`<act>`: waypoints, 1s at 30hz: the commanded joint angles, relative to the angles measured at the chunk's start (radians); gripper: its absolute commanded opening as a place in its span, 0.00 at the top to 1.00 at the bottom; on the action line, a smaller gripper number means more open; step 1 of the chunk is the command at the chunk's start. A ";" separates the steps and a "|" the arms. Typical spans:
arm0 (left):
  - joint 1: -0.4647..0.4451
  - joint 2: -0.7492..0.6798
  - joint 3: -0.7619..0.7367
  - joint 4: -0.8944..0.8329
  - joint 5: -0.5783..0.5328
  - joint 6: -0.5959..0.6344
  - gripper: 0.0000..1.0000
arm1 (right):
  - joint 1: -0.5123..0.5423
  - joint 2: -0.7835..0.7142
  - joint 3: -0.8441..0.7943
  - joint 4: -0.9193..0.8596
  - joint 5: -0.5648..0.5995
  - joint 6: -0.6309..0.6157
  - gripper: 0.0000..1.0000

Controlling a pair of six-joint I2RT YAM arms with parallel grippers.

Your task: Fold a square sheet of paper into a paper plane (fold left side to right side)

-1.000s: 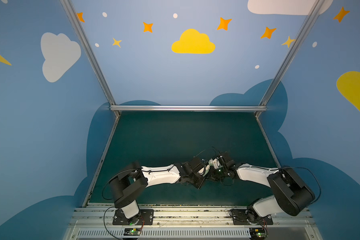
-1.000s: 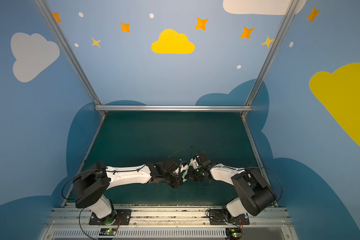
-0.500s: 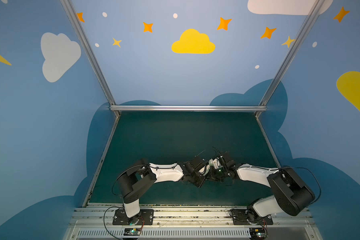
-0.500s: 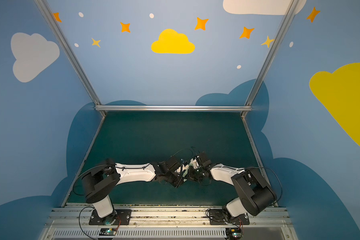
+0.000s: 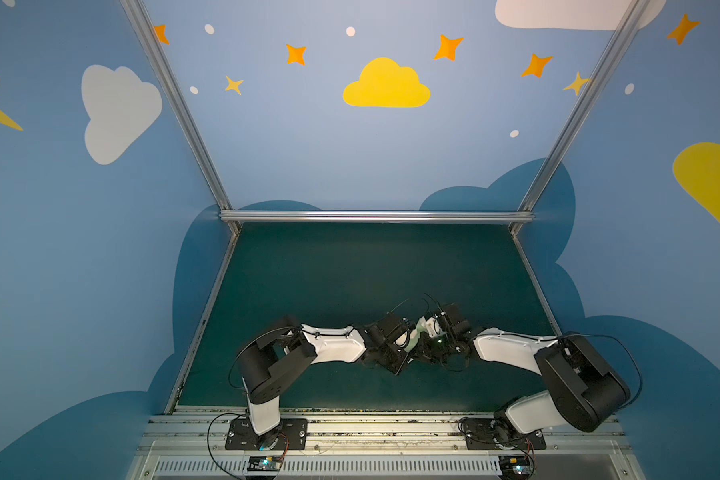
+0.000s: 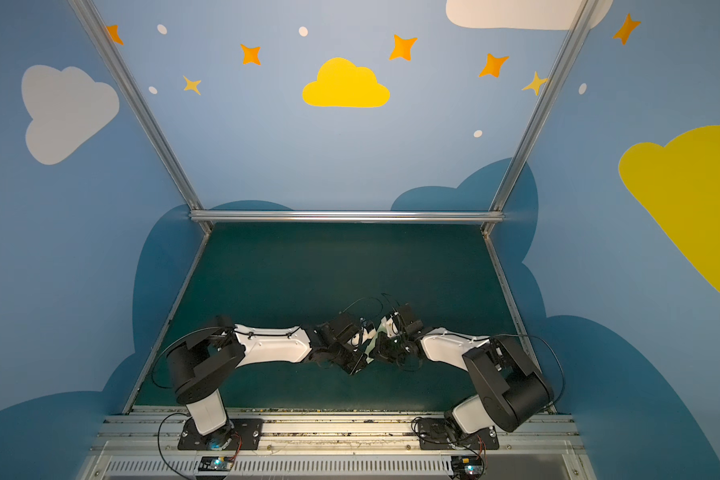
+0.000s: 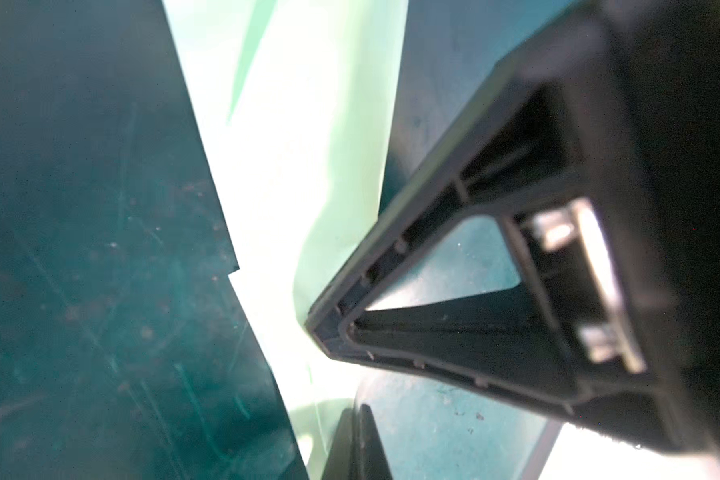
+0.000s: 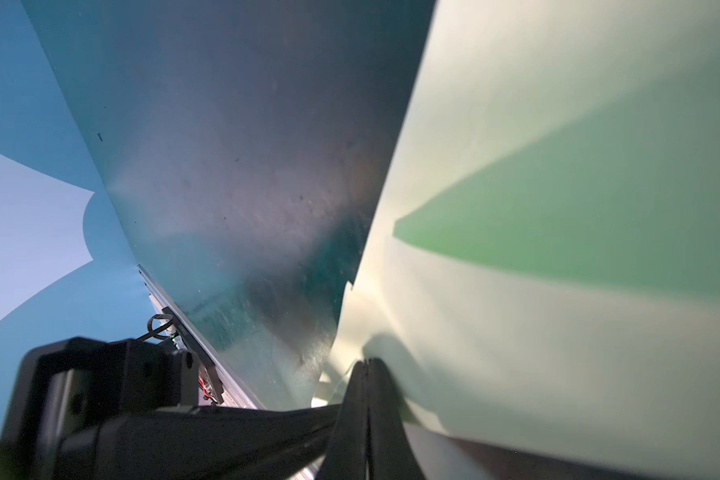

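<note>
The paper plane (image 7: pixel 292 174) is a long folded strip of pale green paper lying on the green mat (image 5: pixel 350 270); a sliver of the paper plane (image 5: pixel 413 341) (image 6: pixel 373 343) shows between the two wrists in both top views. My left gripper (image 7: pixel 359 436) is shut, its tips resting at the strip's edge. My right gripper (image 8: pixel 366 374) is shut too, tips pressed onto the paper plane (image 8: pixel 558 199), which buckles round the tip of one of its black fingers (image 7: pixel 329 328). No paper shows between either pair of jaws. Both grippers meet at the mat's front centre, left gripper (image 5: pixel 406 360), right gripper (image 5: pixel 425 353).
An aluminium rail (image 5: pixel 375 216) runs along the back of the mat, and slanted posts (image 5: pixel 175 104) stand at its corners, with painted blue walls beyond them. Both arm bases sit on the metal frame (image 5: pixel 391 432) along the front edge. The left arm's wrist (image 8: pixel 100 395) looms close beside the right gripper.
The left arm's elbow has swung in towards the centre and risen. Both grippers have stayed shut and almost still on the paper. The right arm has not moved.
</note>
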 commanded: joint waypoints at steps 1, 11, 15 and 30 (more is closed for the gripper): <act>0.020 -0.011 -0.057 -0.025 -0.039 -0.014 0.97 | -0.004 0.020 -0.034 -0.067 0.073 -0.010 1.00; 0.023 -0.104 -0.220 0.023 -0.051 -0.094 0.97 | -0.008 0.021 -0.033 -0.065 0.076 -0.006 1.00; 0.020 -0.193 -0.304 0.042 -0.052 -0.150 0.97 | -0.007 0.015 -0.038 -0.061 0.074 -0.001 1.00; -0.005 -0.145 -0.104 0.029 0.004 -0.131 0.97 | -0.008 0.008 -0.044 -0.066 0.082 0.003 1.00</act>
